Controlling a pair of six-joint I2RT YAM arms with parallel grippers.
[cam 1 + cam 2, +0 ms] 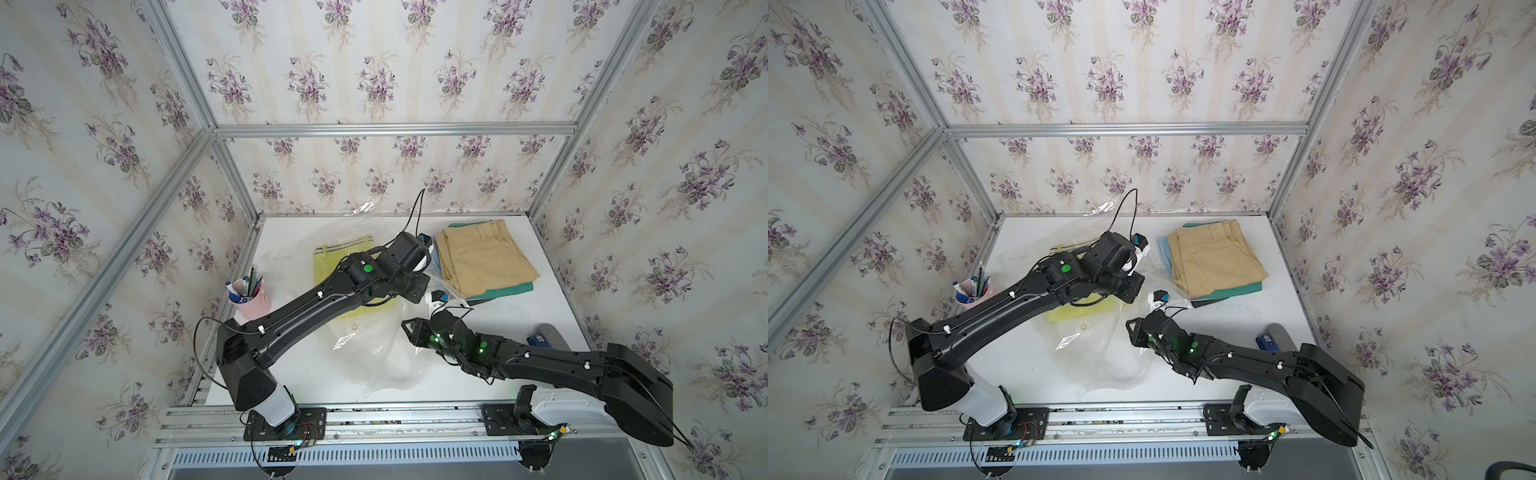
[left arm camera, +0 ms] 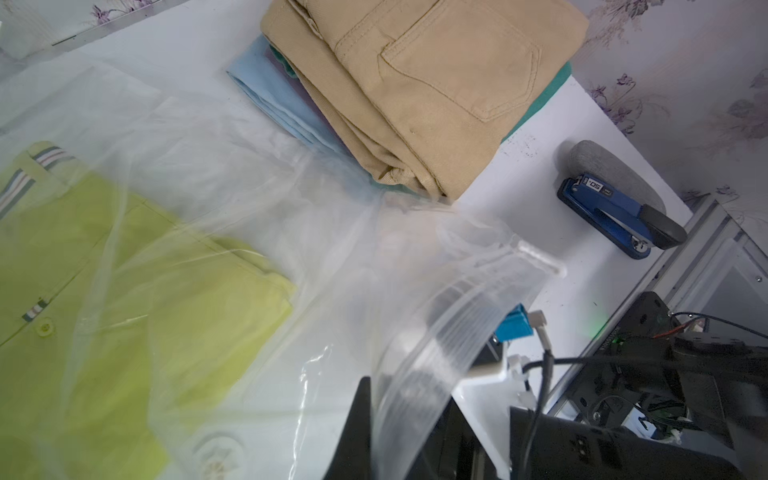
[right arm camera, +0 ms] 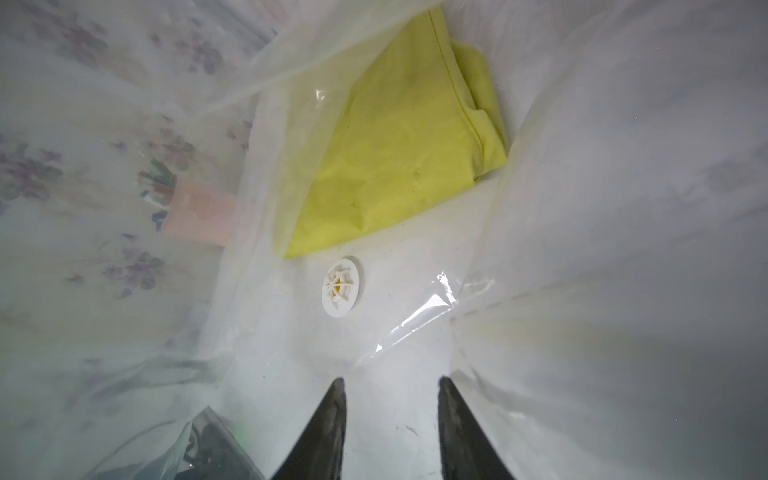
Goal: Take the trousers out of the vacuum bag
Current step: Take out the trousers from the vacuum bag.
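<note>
Floral-papered walls frame a white table [image 1: 519,328] where left fingers [image 2: 353,432] clamp the zip edge of the vacuum bag [image 2: 432,357]. Right fingers [image 3: 332,424], half-parted and empty, sit inside its mouth. Yellow trousers [image 3: 395,145] lie ahead, past the valve [image 3: 340,287]. Reaching deeper for the nearest fold looks wisest.

The left arm [image 1: 299,311] and right arm [image 1: 552,365] wear matte black shells, white base housings, green dots (some glowing) and clipped black cables.

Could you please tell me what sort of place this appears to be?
Probably a robot test cell styled like a home: aluminium frame, floral wallpaper panels, slotted mounting rail.
</note>
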